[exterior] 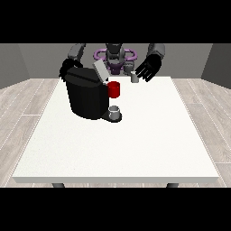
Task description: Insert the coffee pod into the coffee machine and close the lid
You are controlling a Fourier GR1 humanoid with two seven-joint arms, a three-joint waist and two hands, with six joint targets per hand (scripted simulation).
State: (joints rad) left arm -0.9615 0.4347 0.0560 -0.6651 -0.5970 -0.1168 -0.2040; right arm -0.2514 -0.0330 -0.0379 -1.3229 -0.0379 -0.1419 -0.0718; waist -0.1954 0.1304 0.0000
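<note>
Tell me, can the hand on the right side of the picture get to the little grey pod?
Probably yes. That hand hangs open right beside the pod, and nothing stands between them; the coffee machine sits off to the other side.

table: big, white, on grey wood-plank floor
pod holder: red, part of the coffee machine, above the small grey cup
walls: grey, behind table

We see the black boxy coffee machine on the white table upper left of centre, small grey cup at its base, small grey pod upper right.
</note>
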